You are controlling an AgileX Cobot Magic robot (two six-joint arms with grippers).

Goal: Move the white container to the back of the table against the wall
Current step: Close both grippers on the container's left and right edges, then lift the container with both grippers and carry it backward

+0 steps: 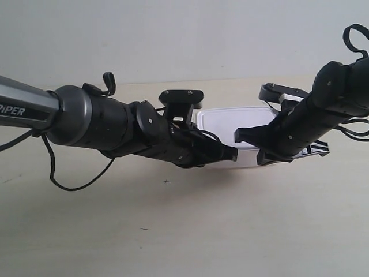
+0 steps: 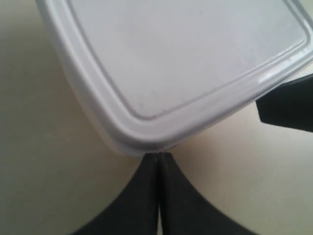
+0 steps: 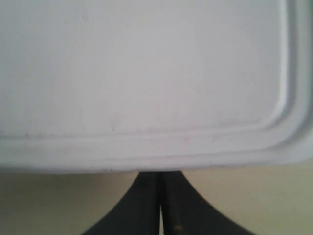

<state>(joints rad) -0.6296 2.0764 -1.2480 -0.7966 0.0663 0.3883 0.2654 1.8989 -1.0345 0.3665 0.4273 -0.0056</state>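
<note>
The white container (image 1: 230, 122) lies flat on the table (image 1: 173, 231), lid on, a short way in front of the wall (image 1: 173, 34). My left gripper (image 2: 159, 154) is shut, its tips touching a rounded corner of the container (image 2: 186, 58). My right gripper (image 3: 160, 174) is also shut, its tips pressed against a long side of the container (image 3: 146, 83). Neither holds anything. In the exterior view both arms meet at the container's near side: the one at the view's left (image 1: 144, 133) and the one at the view's right (image 1: 305, 121).
A black cable (image 1: 69, 184) from the arm at the exterior view's left hangs in a loop down to the table. The right gripper's dark finger (image 2: 288, 105) shows beside the container in the left wrist view. A strip of bare table (image 1: 230, 92) lies between container and wall.
</note>
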